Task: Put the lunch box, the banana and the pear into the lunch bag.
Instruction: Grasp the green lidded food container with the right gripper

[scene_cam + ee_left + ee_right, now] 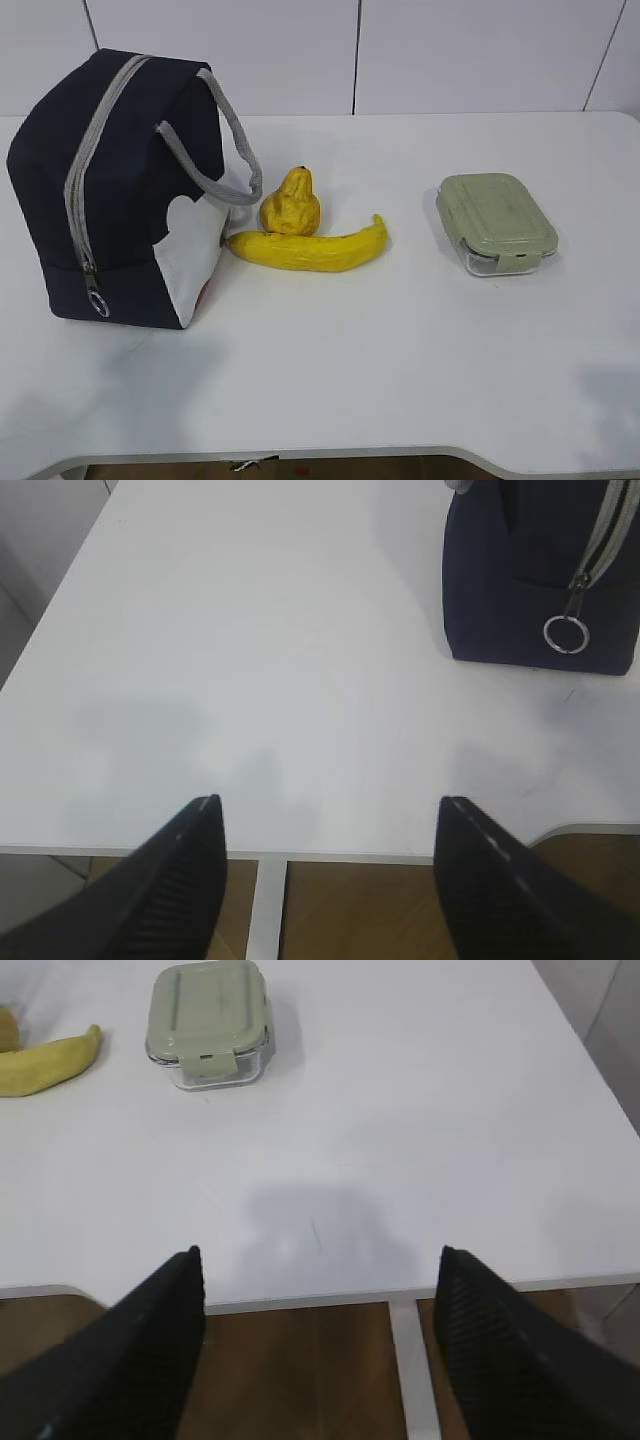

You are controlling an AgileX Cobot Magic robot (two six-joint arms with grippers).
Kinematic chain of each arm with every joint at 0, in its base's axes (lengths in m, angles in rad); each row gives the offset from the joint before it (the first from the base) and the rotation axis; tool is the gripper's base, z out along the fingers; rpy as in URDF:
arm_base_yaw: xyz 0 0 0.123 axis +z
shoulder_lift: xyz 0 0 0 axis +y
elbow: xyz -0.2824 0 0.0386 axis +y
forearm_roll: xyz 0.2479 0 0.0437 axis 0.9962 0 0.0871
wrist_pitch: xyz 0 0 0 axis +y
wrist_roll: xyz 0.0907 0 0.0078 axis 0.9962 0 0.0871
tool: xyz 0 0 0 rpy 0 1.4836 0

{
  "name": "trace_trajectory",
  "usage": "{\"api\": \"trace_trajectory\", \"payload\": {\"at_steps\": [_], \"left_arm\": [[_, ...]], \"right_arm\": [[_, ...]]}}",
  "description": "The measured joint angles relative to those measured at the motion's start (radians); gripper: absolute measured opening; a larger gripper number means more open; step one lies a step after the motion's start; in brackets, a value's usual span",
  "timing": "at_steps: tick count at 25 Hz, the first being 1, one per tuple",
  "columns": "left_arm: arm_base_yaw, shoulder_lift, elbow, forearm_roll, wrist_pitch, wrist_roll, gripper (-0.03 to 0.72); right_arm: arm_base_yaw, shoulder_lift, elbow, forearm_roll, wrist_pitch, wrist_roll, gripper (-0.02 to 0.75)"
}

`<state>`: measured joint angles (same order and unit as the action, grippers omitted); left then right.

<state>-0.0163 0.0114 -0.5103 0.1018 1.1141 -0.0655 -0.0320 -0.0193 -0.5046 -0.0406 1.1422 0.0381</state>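
Note:
The navy lunch bag (120, 190) stands zipped shut at the table's left, its ring zip pull (98, 305) low on the front; it also shows in the left wrist view (520, 590). The pear (291, 205) lies right of the bag, touching the banana (310, 248) in front of it. The lunch box (495, 222) with its pale green lid sits at the right, also in the right wrist view (209, 1022). My left gripper (330, 825) and right gripper (318, 1275) are open, empty, hovering over the table's near edge. Neither shows in the exterior view.
The white table (380, 350) has a near edge with brown floor below it (300, 1380). A white wall (400, 50) stands behind the table. The banana's tip shows in the right wrist view (50, 1060).

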Motion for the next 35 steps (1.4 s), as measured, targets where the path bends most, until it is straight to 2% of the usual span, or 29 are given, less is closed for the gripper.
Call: {"api": "trace_trajectory", "payload": {"at_steps": [6,13,27,35], "left_arm": [[0.0,0.0,0.0,0.0,0.0,0.0,0.463],[0.0,0.0,0.0,0.002,0.0,0.0,0.445],[0.0,0.0,0.0,0.002,0.0,0.0,0.443],[0.0,0.0,0.0,0.002,0.0,0.0,0.442]], "right_arm": [[0.0,0.0,-0.002,0.107,0.0,0.0,0.583],[0.0,0.084,-0.016,0.125,-0.035,0.0,0.583],[0.0,0.569,-0.105,0.109,-0.175,-0.015,0.583],[0.0,0.855,-0.187,0.106,-0.188,-0.06,0.545]]}}
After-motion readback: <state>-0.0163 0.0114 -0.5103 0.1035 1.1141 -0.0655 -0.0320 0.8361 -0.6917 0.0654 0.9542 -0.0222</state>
